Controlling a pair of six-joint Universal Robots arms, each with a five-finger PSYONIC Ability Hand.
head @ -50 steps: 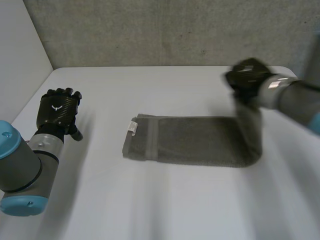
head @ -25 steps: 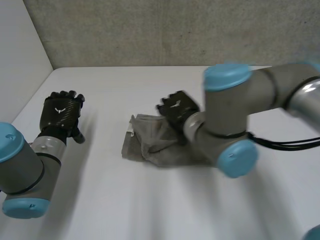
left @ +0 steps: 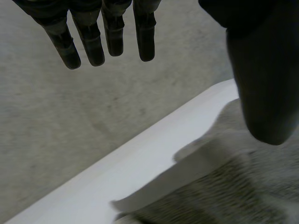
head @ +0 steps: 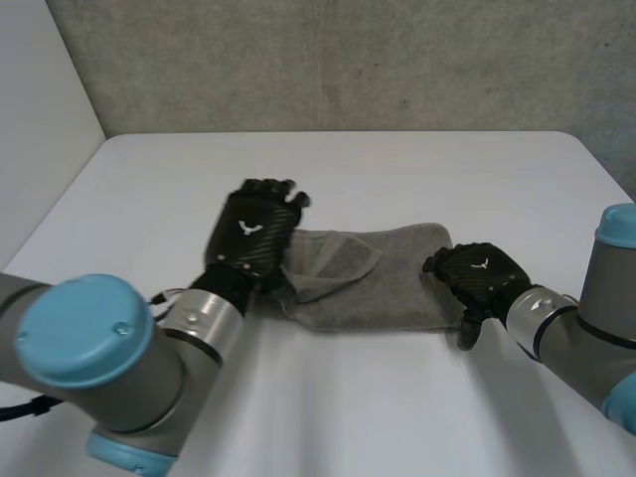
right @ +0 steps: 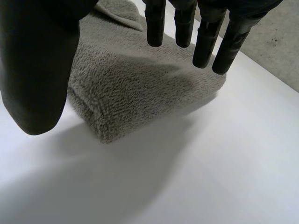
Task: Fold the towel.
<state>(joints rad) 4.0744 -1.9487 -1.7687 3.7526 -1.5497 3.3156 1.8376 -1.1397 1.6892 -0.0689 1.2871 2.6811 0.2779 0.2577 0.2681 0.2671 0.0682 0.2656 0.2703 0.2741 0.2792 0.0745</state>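
Towel doubled over at frame centre, fold untidy.
On the white surface (head: 397,159) the grey towel (head: 397,288) lies folded once; the left hand (head: 253,234) hovers over its left end and the right hand (head: 482,278) is at its right end, both with fingers (right: 184,23) straight, spread, holding nothing. A loose flap (head: 333,260) probably needs flattening.

Towel (head: 378,283) was plain grey terry, no print. Table (head: 397,169) white. Left hand (head: 250,237) and right hand (head: 477,278) black, white logo on each. Arms (head: 199,328) grey, caps (head: 84,333) light blue. Wall (head: 348,60) mottled grey.
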